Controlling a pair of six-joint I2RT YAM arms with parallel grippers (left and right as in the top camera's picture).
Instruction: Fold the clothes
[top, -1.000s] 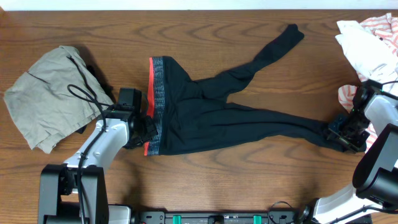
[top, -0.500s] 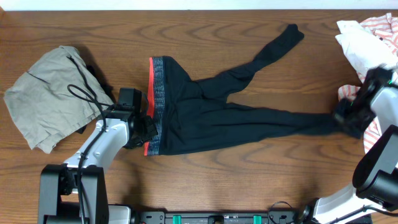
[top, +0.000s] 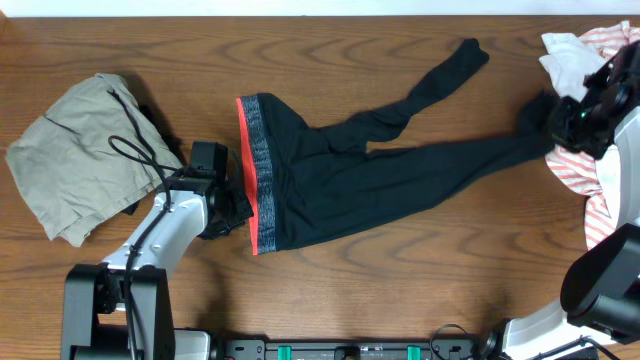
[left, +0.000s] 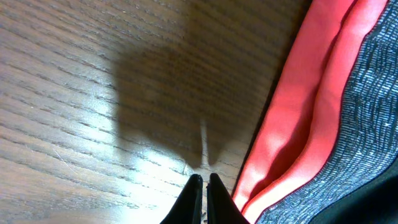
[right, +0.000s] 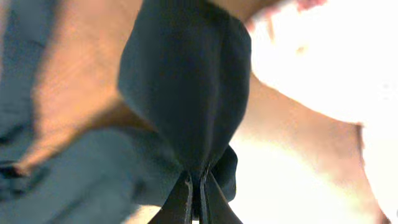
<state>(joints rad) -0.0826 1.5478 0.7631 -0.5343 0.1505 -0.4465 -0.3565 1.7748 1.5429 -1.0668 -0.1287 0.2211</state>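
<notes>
The black leggings (top: 350, 180) lie across the middle of the table, with the grey, red-edged waistband (top: 262, 170) at the left. One leg (top: 440, 75) points to the far right corner. The other leg stretches right to my right gripper (top: 555, 115), which is shut on its cuff and holds it off the table. In the right wrist view the black cuff fabric (right: 186, 81) bunches out of the shut right gripper (right: 198, 177). My left gripper (top: 238, 208) is shut and holds nothing. It sits over bare wood just left of the red waistband edge (left: 298, 124), as the left wrist view (left: 204, 180) shows.
A khaki-grey drawstring garment (top: 85, 150) is piled at the left side. White and red-striped garments (top: 590, 60) lie at the right edge, close behind and under my right gripper. The pale cloth (right: 323, 56) also fills the right wrist view's upper right.
My right gripper shut on the leg's cuff, then lifted it and carried it toward the far right. The leg pulled straight and the waistband slid slightly right. The left arm stayed put.
</notes>
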